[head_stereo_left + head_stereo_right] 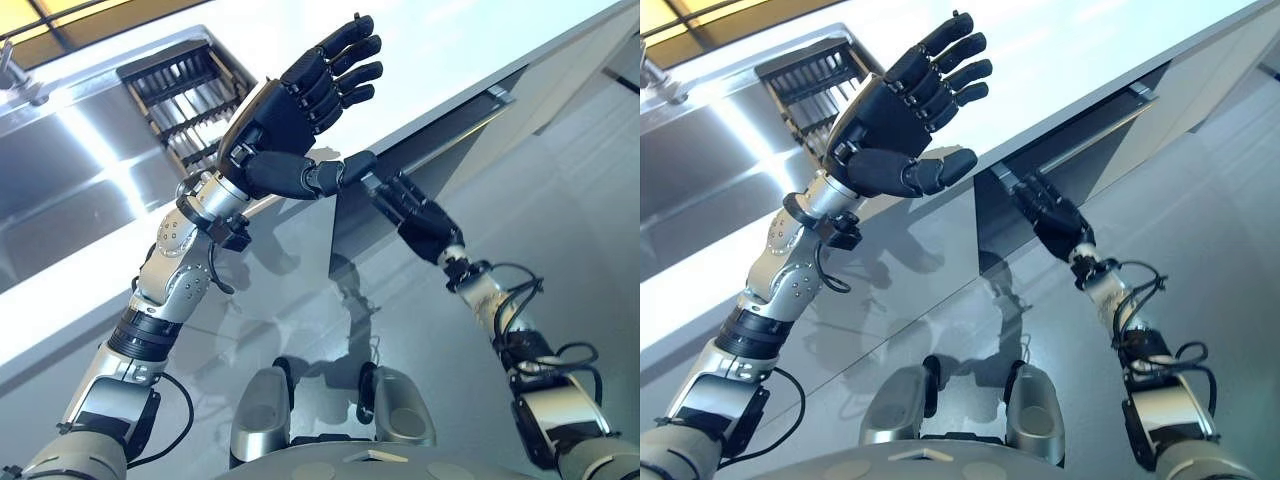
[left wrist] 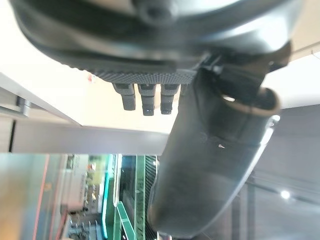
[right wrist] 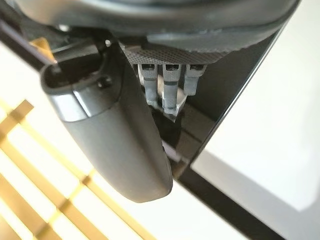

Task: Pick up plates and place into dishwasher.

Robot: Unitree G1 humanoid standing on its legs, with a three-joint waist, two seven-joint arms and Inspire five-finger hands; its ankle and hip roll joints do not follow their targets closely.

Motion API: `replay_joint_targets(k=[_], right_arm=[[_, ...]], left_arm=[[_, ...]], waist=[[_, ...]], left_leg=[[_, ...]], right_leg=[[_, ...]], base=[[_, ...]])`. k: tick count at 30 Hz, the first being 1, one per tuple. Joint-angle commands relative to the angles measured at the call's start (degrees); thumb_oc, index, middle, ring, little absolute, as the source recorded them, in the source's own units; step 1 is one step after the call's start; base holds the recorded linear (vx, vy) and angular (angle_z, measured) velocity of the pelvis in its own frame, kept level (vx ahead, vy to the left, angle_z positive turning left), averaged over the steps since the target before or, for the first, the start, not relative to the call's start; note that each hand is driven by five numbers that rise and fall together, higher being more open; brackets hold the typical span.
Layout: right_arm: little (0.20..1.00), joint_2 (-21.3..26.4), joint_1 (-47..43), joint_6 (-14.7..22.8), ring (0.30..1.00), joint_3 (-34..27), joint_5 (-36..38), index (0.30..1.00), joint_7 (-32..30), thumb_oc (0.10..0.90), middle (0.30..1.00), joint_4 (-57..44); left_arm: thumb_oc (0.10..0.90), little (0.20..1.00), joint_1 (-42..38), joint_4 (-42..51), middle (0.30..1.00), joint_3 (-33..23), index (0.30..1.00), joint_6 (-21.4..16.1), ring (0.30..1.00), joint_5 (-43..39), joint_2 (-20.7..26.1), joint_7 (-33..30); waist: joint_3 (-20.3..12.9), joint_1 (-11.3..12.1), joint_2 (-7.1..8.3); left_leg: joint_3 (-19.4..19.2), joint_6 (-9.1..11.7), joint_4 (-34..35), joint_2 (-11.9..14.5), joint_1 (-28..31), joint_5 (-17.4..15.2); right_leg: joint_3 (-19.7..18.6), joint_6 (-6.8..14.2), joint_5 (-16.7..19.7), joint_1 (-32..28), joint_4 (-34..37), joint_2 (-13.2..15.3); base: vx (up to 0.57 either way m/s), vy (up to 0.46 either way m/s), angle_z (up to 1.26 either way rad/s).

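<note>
I look down on a long white countertop (image 1: 470, 50) that runs across the view, with a stainless steel sink (image 1: 70, 170) set into it at my left. A dark slatted rack (image 1: 185, 95) sits at the sink's near end, and I cannot tell whether any plates are in it; no plate is visible to me anywhere else. A metal tap (image 1: 15, 75) stands at the far left edge. Below the counter runs a glossy grey cabinet front, and the floor (image 1: 560, 200) is pale grey and shiny.

Under the counter's edge, a dark-fronted dishwasher door (image 1: 1060, 165) is shut, with a long metal bar handle (image 1: 1110, 125) across it.

My left hand (image 1: 290, 120) is raised in front of the counter and the rack, palm facing me, fingers straight and spread, thumb pointing across toward the door; it holds nothing. It partly blocks my sight of the rack and the counter edge.

My right hand (image 1: 1050, 215) reaches up to the left end of the door's top edge, its fingers at the left end of the handle. In the right wrist view the fingertips (image 3: 170, 97) are at the handle's end, and I cannot tell whether they are curled round it.
</note>
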State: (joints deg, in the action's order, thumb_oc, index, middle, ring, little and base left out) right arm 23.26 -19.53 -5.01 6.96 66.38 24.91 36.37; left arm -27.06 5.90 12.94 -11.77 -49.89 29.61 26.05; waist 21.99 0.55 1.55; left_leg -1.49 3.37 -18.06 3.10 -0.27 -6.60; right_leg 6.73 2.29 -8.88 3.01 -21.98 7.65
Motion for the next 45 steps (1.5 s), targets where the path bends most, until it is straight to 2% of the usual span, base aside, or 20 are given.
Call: replay_joint_targets(k=[1, 3, 5, 7, 10, 15, 16, 23, 26, 28, 29, 30, 31, 32, 33, 34, 36, 38, 41, 45], right_arm=[[0.900, -1.6, 3.8, 5.5, 0.900, -2.7, 2.0, 0.900, 3.1, 0.800, 0.900, -6.0], [0.900, -2.3, 6.4, 5.6, 0.900, -3.0, 1.9, 0.900, 3.2, 0.800, 0.900, -6.4], [0.900, -3.9, 10.3, 5.8, 0.900, -4.0, 0.9, 0.900, 2.9, 0.800, 0.900, -7.4], [0.900, -4.6, 12.3, 5.3, 0.900, -4.9, 0.0, 0.900, 2.8, 0.800, 0.900, -7.7], [0.900, -5.7, 14.7, 4.9, 0.900, -6.1, 0.3, 0.900, 2.5, 0.800, 0.900, -8.0], [0.900, -6.5, 17.3, 2.4, 0.900, -8.8, 0.3, 0.900, 1.8, 0.800, 0.900, -6.3], [0.900, -6.5, 17.7, 2.0, 0.900, -9.1, -0.2, 0.900, 1.8, 0.800, 0.900, -5.5], [0.900, -7.1, 18.1, -0.1, 0.900, -10.6, 3.2, 0.900, 2.9, 0.800, 0.900, 2.7], [0.900, -8.5, 17.1, -0.3, 0.900, -10.6, 3.1, 0.900, 1.2, 0.800, 0.900, 8.9], [0.900, -10.0, 15.8, 0.0, 0.900, -8.7, 2.7, 0.900, -1.0, 0.800, 0.900, 12.3], [0.900, -10.1, 15.7, 0.0, 0.900, -8.4, 2.5, 0.900, -1.2, 0.800, 0.900, 12.5], [0.900, -11.1, 15.0, 1.0, 0.900, -8.2, 2.5, 0.900, -3.3, 0.800, 0.900, 16.3], [0.900, -11.1, 14.9, 1.2, 0.900, -8.3, 2.5, 0.900, -3.3, 0.800, 0.900, 17.2], [0.900, -11.7, 14.2, 3.3, 0.900, -9.1, 0.8, 0.900, -3.8, 0.800, 0.900, 22.7], [0.900, -11.8, 14.1, 3.4, 0.900, -9.1, 0.5, 0.900, -3.9, 0.800, 0.900, 23.2], [0.900, -12.4, 13.7, 5.1, 0.900, -8.6, -1.4, 0.900, -7.7, 0.800, 0.900, 25.8], [0.900, -13.9, 13.7, 6.0, 0.900, -7.7, -7.4, 0.900, -12.2, 0.800, 0.900, 28.8], [0.900, -14.8, 14.5, 4.1, 0.900, -5.0, -17.5, 0.900, -12.6, 0.800, 0.900, 29.8], [0.900, -15.3, 15.2, 2.7, 0.900, -2.1, -24.2, 0.900, -11.7, 0.800, 0.900, 30.2], [0.900, -14.4, 16.1, 0.0, 0.900, -0.9, -27.1, 0.900, -12.6, 0.800, 0.900, 32.1]], left_arm=[[0.800, 0.900, 2.0, 5.2, 0.900, -2.7, 0.900, -7.4, 0.900, -6.5, -3.3, 3.9], [0.800, 0.900, 2.8, 5.3, 0.900, -2.4, 0.900, -7.3, 0.900, -7.1, -4.0, 5.2], [0.800, 0.900, 3.3, 5.7, 0.900, -1.5, 0.900, -5.6, 0.900, -8.2, -5.7, 5.8], [0.800, 0.900, 3.6, 5.0, 0.900, -0.2, 0.900, -4.2, 0.900, -8.7, -6.8, 5.7], [0.800, 0.900, 4.8, 3.4, 0.900, 1.7, 0.900, -1.6, 0.900, -10.1, -8.4, 5.3], [0.800, 0.900, 10.4, -5.2, 0.900, 4.5, 0.900, 3.0, 0.900, -10.1, -12.3, 5.8], [0.800, 0.900, 11.5, -6.6, 0.900, 4.6, 0.900, 4.8, 0.900, -10.3, -12.8, 5.6], [0.800, 0.900, 16.7, -24.5, 0.900, 6.6, 0.900, 6.6, 0.900, -4.8, -15.3, 6.7], [0.800, 0.900, 19.3, -38.0, 0.900, 6.8, 0.900, 6.3, 0.900, 4.2, -16.9, 7.3], [0.800, 0.900, 21.1, -44.4, 0.900, 6.0, 0.900, 6.8, 0.900, 8.7, -18.1, 4.3], [0.800, 0.900, 21.2, -45.1, 0.900, 5.9, 0.900, 6.8, 0.900, 9.1, -18.2, 4.1], [0.800, 0.900, 21.3, -51.8, 0.900, 4.5, 0.900, 8.9, 0.900, 11.6, -18.7, 3.6], [0.800, 0.900, 21.2, -52.9, 0.900, 4.2, 0.900, 9.1, 0.900, 11.9, -18.8, 3.6], [0.800, 0.900, 20.2, -60.2, 0.900, 4.0, 0.900, 11.3, 0.900, 13.5, -19.6, 2.3], [0.800, 0.900, 20.0, -60.9, 0.900, 4.0, 0.900, 11.5, 0.900, 13.8, -19.7, 2.1], [0.800, 0.900, 19.1, -65.0, 0.900, 4.3, 0.900, 13.7, 0.900, 15.8, -20.0, -0.3], [0.800, 0.900, 19.1, -73.9, 0.900, 3.5, 0.900, 14.2, 0.900, 21.4, -21.7, -3.4], [0.800, 0.900, 20.0, -79.0, 0.900, 2.9, 0.900, 15.1, 0.900, 28.6, -21.7, -10.1], [0.800, 0.900, 20.6, -81.1, 0.900, 1.4, 0.900, 15.6, 0.900, 32.6, -21.2, -13.6], [0.800, 0.900, 21.5, -81.6, 0.900, 1.9, 0.900, 13.1, 0.900, 37.6, -20.8, -17.8]], waist=[[-9.3, -3.0, 0.36], [-10.4, -3.6, 0.33], [-12.5, -5.0, 0.20], [-13.6, -6.2, 0.02], [-14.7, -7.7, -0.24], [-15.8, -9.7, -0.49], [-15.9, -9.7, -0.52], [-16.8, -9.4, 0.02], [-16.9, -8.5, 0.08], [-16.3, -7.3, -0.60], [-16.2, -7.2, -0.70], [-16.3, -7.2, -1.27], [-16.3, -7.2, -1.35], [-16.9, -7.1, -1.64], [-17.0, -7.1, -1.66], [-17.4, -7.2, -1.74], [-18.0, -7.4, -2.13], [-18.5, -7.4, -2.43], [-18.9, -7.3, -2.42], [-19.1, -6.8, -2.17]], left_leg=[[-1.0, -1.0, 8.6, 0.8, 4.4, 3.0], [-1.3, -0.6, 11.6, 1.3, 5.2, 4.6], [-2.1, 0.2, 17.6, 2.2, 6.1, 7.7], [-3.1, 0.5, 20.7, 2.8, 7.0, 8.5], [-4.6, 0.7, 23.0, 3.3, 7.4, 9.0], [-7.1, 0.7, 23.1, 4.2, 8.2, 7.6], [-7.3, 0.6, 23.1, 4.4, 8.2, 7.6], [-7.5, 0.8, 22.8, 5.5, 8.2, 8.0], [-5.9, 0.3, 20.3, 3.7, 7.6, 6.9], [-1.6, -1.1, 19.8, 0.7, 6.9, 5.9], [-1.5, -1.2, 19.9, 0.7, 7.0, 6.0], [-2.3, -1.8, 20.9, 0.6, 7.7, 6.2], [-2.2, -1.9, 21.2, 0.5, 7.8, 6.3], [-1.7, -2.1, 22.2, 0.1, 7.9, 6.8], [-1.7, -2.1, 22.3, 0.1, 7.9, 6.9], [-1.6, -2.2, 22.6, -0.2, 7.8, 6.8], [-1.8, -2.3, 22.8, -0.5, 8.0, 6.6], [-1.8, -2.6, 23.0, -1.0, 8.2, 6.5], [-1.4, -2.7, 23.1, -1.3, 8.2, 6.3], [-1.0, -3.0, 23.0, -1.7, 8.2, 6.1]], right_leg=[[-1.9, 2.3, 6.5, -5.1, 10.1, -0.9], [-2.2, 2.7, 8.2, -5.6, 13.1, -1.1], [-3.0, 3.4, 11.6, -6.0, 19.0, -1.2], [-3.4, 3.8, 13.0, -6.4, 22.0, -1.3], [-3.7, 4.1, 14.2, -6.5, 24.9, -1.7], [-4.9, 3.6, 14.2, -6.5, 26.3, -3.0], [-5.1, 3.3, 14.0, -6.5, 26.2, -3.4], [-6.1, 1.6, 13.3, -6.5, 26.5, -5.8], [-6.9, 1.3, 13.7, -6.6, 26.9, -6.0], [-8.2, 1.7, 13.7, -6.0, 25.3, -6.0], [-8.3, 1.7, 13.7, -5.9, 24.9, -6.0], [-8.4, 1.6, 13.4, -5.7, 24.6, -6.0], [-8.4, 1.6, 13.4, -5.7, 24.6, -6.0], [-8.2, 1.6, 13.4, -6.2, 25.2, -6.2], [-8.1, 1.6, 13.4, -6.3, 25.3, -6.2], [-8.1, 1.8, 13.4, -6.5, 25.6, -6.1], [-7.8, 2.0, 13.2, -6.9, 25.9, -5.7], [-7.9, 2.1, 12.8, -7.2, 26.1, -5.6], [-7.8, 2.1, 12.4, -7.6, 26.1, -5.4], [-7.5, 2.1, 11.8, -8.0, 25.9, -5.5]], base=[[0.00, -0.032, -0.22], [-0.02, -0.041, -0.25], [-0.04, -0.059, -0.26], [-0.01, -0.056, -0.20], [-0.01, -0.045, -0.22], [-0.01, -0.046, -0.19], [0.00, -0.056, -0.13], [0.01, -0.090, -0.08], [0.00, -0.032, -0.05], [0.01, 0.025, -0.09], [0.03, 0.071, -0.54], [0.02, 0.069, -0.63], [0.05, 0.118, -0.58], [0.04, 0.069, -0.11], [0.05, 0.089, 0.03], [0.05, 0.075, 0.03], [0.06, 0.090, -0.01], [0.04, 0.070, 0.00], [0.03, 0.041, -0.08], [0.00, 0.006, -0.01]])
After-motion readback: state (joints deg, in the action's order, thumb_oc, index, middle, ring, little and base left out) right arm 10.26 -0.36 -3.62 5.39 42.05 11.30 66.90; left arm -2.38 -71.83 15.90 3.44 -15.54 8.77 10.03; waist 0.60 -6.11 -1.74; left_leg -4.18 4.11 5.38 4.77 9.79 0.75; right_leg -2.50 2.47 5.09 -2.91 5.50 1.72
